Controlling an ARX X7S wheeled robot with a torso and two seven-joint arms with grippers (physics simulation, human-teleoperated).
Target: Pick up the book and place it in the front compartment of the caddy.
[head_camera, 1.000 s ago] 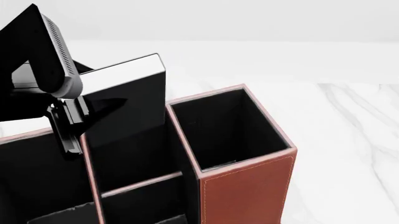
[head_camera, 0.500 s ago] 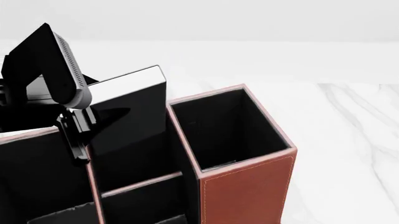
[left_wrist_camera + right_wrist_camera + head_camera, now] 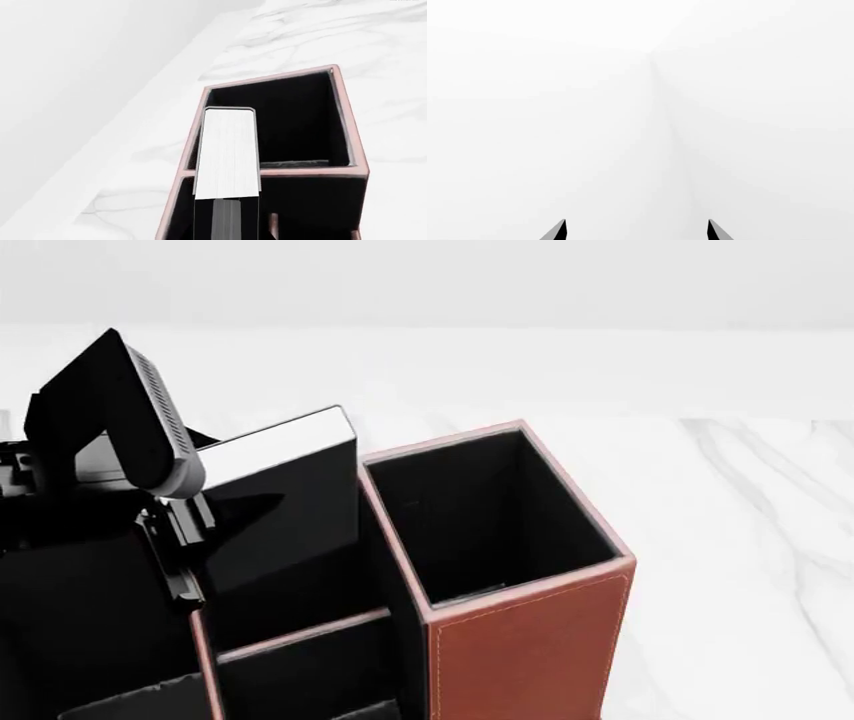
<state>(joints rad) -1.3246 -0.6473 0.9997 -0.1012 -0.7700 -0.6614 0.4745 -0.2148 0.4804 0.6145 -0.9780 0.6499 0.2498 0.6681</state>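
The black book [image 3: 283, 502] with a white page edge [image 3: 227, 150] stands tilted, its lower part down inside the middle column of the reddish-brown caddy [image 3: 529, 644], in the cell on the far side of the low cross divider [image 3: 304, 631]. My left gripper [image 3: 184, 558] is shut on the book's left side, near the top, above the caddy's rim. In the left wrist view the book runs straight out from the jaws over the caddy's rim [image 3: 280, 172]. My right gripper [image 3: 637, 231] is open and empty, facing only white; it is not in the head view.
The caddy's large right end cell [image 3: 487, 510] stands open with black lining. A white marble table [image 3: 747, 540] spreads to the right and behind. A pale wall lies beyond the table's far edge.
My left arm has moved down and a little nearer with the book. The book sits lower in the caddy's middle column than one second ago.
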